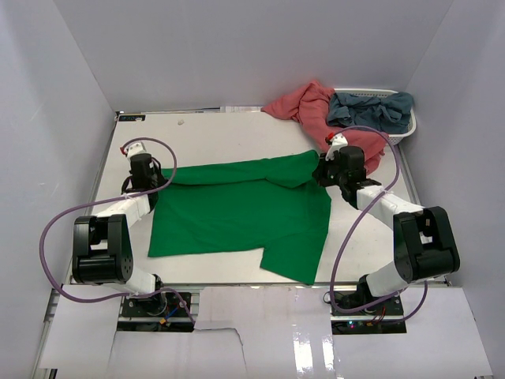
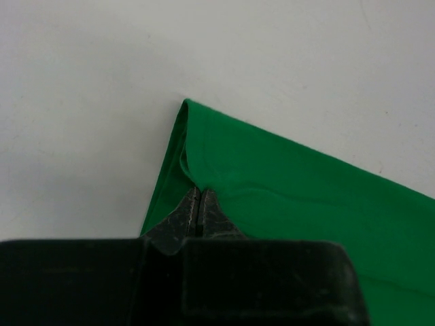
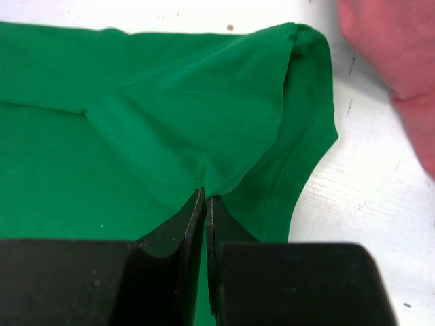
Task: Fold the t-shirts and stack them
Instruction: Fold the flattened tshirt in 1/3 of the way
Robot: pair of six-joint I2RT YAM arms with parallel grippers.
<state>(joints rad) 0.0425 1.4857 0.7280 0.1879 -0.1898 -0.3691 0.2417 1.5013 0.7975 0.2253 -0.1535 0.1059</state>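
My left end effector (image 2: 199,200) and right end effector (image 3: 205,204) each pinch the far corners of the bright green cloth t-shirt (image 1: 237,217), which is spread on the white surface (image 1: 221,134) (first fold barely begun, I judge). The salmon-pink t-shirt (image 1: 312,110) and grey-blue t-shirt (image 1: 371,106) lie crumpled at the white slatted basket (image 1: 409,130); nothing is stacked.

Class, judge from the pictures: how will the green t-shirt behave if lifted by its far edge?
Probably floppy: the green t-shirt puckers and folds where the left tool and right tool pinch it, so it would likely sag between them. Probably light: the cloth looks thin and lies flat on the table.
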